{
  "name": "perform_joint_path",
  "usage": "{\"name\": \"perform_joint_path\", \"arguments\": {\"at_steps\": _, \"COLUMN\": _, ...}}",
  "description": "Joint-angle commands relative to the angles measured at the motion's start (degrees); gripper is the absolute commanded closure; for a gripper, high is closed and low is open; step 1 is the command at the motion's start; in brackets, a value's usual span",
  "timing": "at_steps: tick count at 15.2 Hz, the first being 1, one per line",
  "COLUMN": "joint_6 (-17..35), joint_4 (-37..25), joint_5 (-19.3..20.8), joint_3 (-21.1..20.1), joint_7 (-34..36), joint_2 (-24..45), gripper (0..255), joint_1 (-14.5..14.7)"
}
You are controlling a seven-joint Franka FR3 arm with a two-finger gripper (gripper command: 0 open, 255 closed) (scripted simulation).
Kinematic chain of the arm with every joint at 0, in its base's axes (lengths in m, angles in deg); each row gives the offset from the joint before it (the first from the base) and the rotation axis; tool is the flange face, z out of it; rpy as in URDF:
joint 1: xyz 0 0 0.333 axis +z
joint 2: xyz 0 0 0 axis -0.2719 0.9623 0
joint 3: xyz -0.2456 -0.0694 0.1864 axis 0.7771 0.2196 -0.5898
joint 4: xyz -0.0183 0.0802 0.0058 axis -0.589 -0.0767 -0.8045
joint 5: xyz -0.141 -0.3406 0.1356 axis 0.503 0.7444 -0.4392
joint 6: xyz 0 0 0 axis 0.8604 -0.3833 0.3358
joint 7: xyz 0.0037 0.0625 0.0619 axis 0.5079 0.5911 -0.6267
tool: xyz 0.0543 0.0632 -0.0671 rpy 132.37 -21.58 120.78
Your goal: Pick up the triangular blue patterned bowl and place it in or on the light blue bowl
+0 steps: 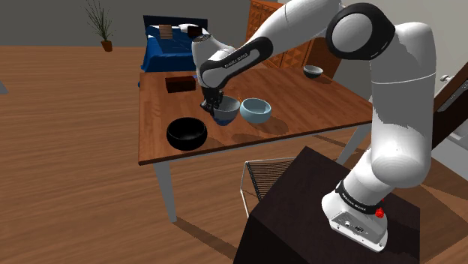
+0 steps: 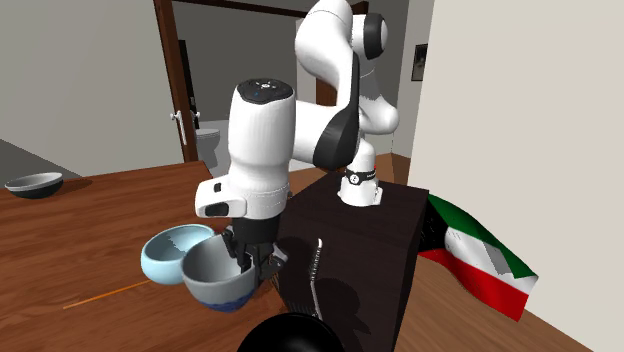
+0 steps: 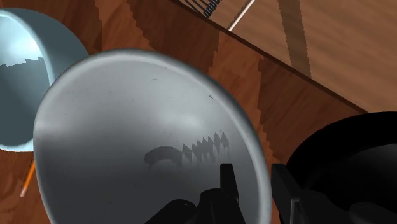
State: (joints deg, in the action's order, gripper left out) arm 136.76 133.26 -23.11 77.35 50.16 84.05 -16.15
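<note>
Clamps the claw (image 3: 253,177) on the rim of the blue-bottomed bowl (image 3: 140,133), finger inside, finger outside; probably the only pinchable spot; sits right beside the light blue bowl (image 3: 19,95).

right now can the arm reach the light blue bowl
Probably yes: the tool clasps the rim of the blue-bottomed grey bowl, and the light blue round bowl sits right beside it, nothing between them.

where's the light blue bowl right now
The light blue bowl sits on the wooden table, in the shoulder view just right of the grey-and-blue bowl the gripper clasps; the black bowl lies further left.
</note>
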Motion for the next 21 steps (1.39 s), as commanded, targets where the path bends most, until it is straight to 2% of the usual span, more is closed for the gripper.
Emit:
{"name": "perform_joint_path", "arguments": {"at_steps": 1, "joint_6": -1.2, "joint_4": -0.2, "joint_5": -0.3, "joint_3": -0.2, "joint_7": -0.3, "joint_2": -1.0, "gripper": 255, "joint_1": 0.0}}
{"name": "perform_joint_path", "arguments": {"at_steps": 18, "joint_6": -10.9, "joint_4": -4.9, "joint_5": -2.3, "joint_3": -1.0, "joint_7": -3.0, "joint_2": -6.5, "gripper": 255, "joint_1": -0.2}}
{"name": "perform_joint_path", "arguments": {"at_steps": 21, "joint_6": -9.8, "joint_4": -2.2, "joint_5": -2.7, "joint_3": 0.0, "joint_7": -6.4, "joint_2": -8.7, "gripper": 255, "joint_1": -2.9}}
